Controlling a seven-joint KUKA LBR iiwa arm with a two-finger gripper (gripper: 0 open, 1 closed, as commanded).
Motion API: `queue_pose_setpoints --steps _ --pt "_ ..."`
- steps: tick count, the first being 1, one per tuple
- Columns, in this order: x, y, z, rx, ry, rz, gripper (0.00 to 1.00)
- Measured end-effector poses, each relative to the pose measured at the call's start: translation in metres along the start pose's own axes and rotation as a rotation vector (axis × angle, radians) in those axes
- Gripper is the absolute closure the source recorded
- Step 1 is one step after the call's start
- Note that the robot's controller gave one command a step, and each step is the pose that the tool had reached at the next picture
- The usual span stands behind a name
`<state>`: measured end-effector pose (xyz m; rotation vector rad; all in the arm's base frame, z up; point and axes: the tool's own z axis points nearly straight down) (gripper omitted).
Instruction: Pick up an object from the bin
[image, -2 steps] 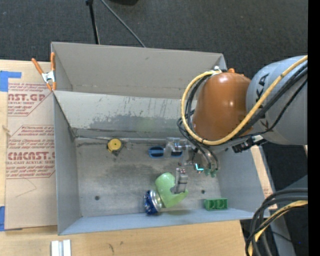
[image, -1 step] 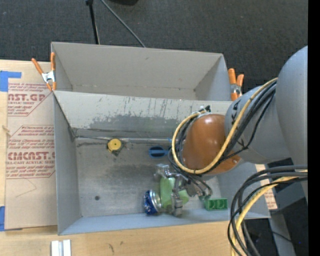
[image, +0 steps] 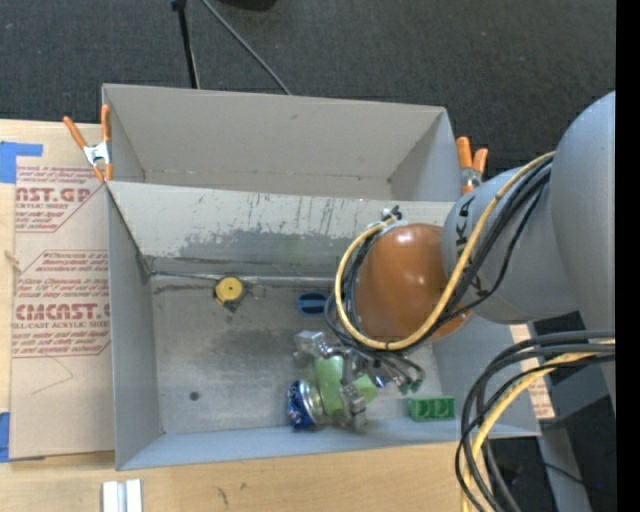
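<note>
Orange-brown wrist cover (image: 400, 280) sits topmost. Under it the gripper (image: 352, 380) hangs over a pale green piece (image: 328, 383) at the bin's (image: 135, 330) five o'clock; whether it is clamped I cannot tell. A crumpled blue lump (image: 299, 406) touches the piece at eight o'clock, a green block (image: 432, 408) lies near at three, and a yellow disc (image: 229, 290) sits well apart at ten.

robotics lab, grey metal bin (image: 130, 330) of small test objects, cabled industrial arm (image: 560, 240)
</note>
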<state>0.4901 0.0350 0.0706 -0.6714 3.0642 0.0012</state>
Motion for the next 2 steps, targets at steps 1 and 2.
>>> queue_pose_setpoints --steps 1,2 --pt "0.000 0.002 0.000 -0.003 0.003 -0.001 1.00" --pt "-0.019 -0.027 -0.148 0.003 -0.004 -0.242 1.00"
